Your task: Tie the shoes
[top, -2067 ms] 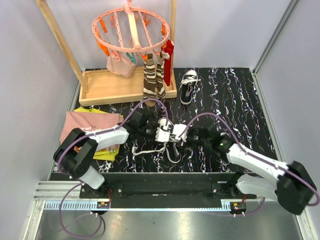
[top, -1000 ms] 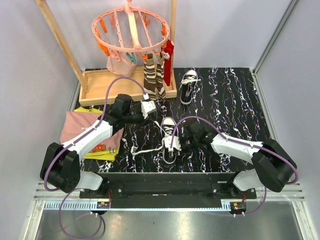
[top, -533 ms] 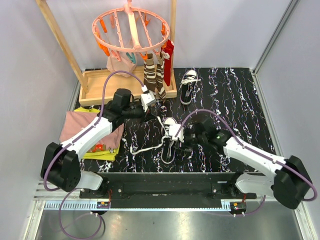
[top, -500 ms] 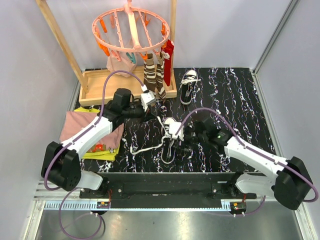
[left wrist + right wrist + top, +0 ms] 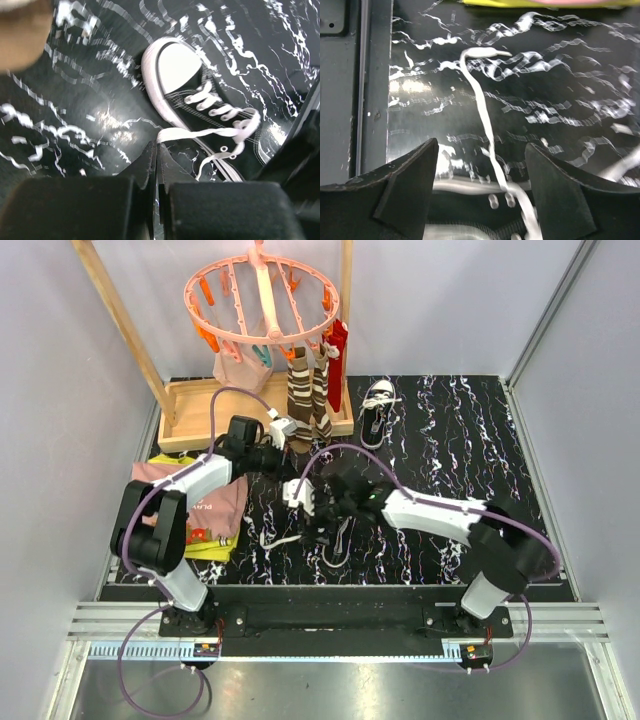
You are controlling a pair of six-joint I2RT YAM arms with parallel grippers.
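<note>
One black shoe (image 5: 337, 537) with white toe cap lies near the table's front, partly under my right arm. In the left wrist view the shoe (image 5: 200, 102) lies toe-up, and my left gripper (image 5: 159, 145) is shut on the end of its white lace (image 5: 200, 133), pulled taut. In the top view the left gripper (image 5: 282, 430) sits by the wooden tray. My right gripper (image 5: 312, 523) is open over the shoe's near side. In its wrist view the right gripper (image 5: 482, 185) straddles the other lace (image 5: 481, 107), which trails out on the table. A second shoe (image 5: 376, 412) lies at the back.
A wooden rack (image 5: 215, 410) with a pink peg hanger (image 5: 262, 300) stands at back left, brown striped socks (image 5: 305, 400) hanging from it. Folded pink and yellow clothes (image 5: 185, 502) lie at the left edge. The metal front rail (image 5: 350, 90) shows in the right wrist view.
My right arm has swung left across the shoe, its open gripper now over the shoe's left side. My left gripper drew back a little toward the tray, still holding the lace.
</note>
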